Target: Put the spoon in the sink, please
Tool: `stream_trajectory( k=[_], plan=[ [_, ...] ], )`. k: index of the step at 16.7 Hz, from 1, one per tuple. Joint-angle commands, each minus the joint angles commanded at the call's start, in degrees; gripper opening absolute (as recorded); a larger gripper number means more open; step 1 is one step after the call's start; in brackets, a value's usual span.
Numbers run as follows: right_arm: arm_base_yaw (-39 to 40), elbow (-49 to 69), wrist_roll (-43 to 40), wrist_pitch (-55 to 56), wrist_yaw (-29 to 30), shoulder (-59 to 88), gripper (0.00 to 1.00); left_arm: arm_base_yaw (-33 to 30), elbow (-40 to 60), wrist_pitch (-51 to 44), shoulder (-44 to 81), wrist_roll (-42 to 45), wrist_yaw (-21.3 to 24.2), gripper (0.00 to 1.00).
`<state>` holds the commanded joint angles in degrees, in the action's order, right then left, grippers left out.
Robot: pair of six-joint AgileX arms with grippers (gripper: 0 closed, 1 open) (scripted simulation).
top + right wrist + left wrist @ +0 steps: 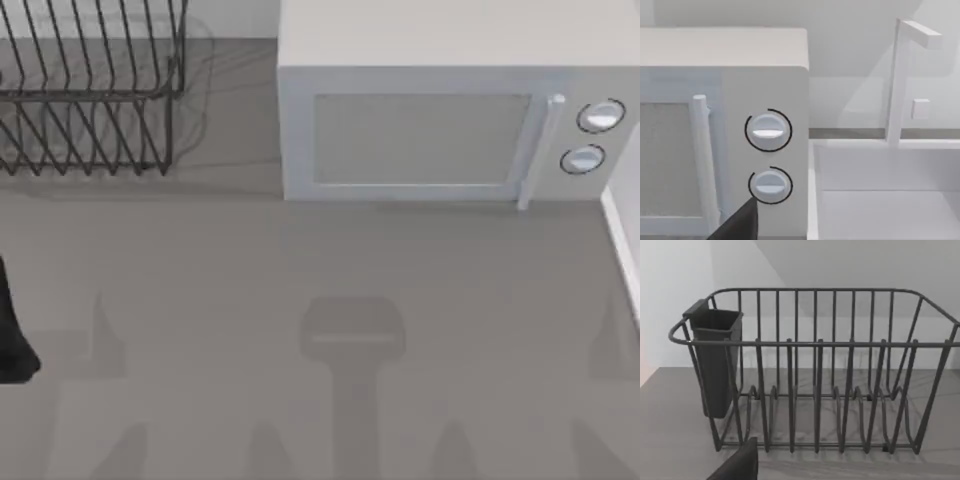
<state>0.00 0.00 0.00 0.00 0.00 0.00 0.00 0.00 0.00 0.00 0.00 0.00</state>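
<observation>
Taking the microwave (440, 110) as the landmark: facing the wire dish rack (815, 375) standing to the microwave's left with the left gripper (740, 462), and facing the microwave's two knobs (769, 157) and the white sink (855, 144) just beside its right flank with the right gripper (740, 220). Not being able to tell whether either gripper is spread or pressed together, with a single dark edge of each poking into its own wrist view.

Not being able to tell where the spoon is lying, its long axis, or how it looks; the counter (300, 300) in front of the microwave is lying bare. Judging the dark utensil cup (715, 360) hanging on the rack's end to be the likeliest hiding place, its inside being hidden. Judging, in that case, the left arm to be nearer the spoon and the right arm nearer the sink and its faucet (900, 80).
</observation>
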Motion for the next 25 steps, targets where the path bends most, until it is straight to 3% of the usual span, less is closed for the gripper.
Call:
stream_trajectory(
  k=[7, 18, 25],
  plan=[
    [-3.62, 7.41, -7.04, -7.8, -0.05, 9.29, 1.0, 0.0, 0.0, 0.0, 0.0, 0.0, 0.0, 1.0],
    [-19.14, 39.19, -38.49, -44.34, -0.92, 62.39, 1.0, 0.0, 0.0, 0.0, 0.0, 0.0, 0.0, 1.0],
    [-24.95, 51.92, -50.4, -57.22, -1.2, 80.92, 1.0, 0.0, 0.0, 0.0, 0.0, 0.0, 0.0, 1.0]
  ],
)
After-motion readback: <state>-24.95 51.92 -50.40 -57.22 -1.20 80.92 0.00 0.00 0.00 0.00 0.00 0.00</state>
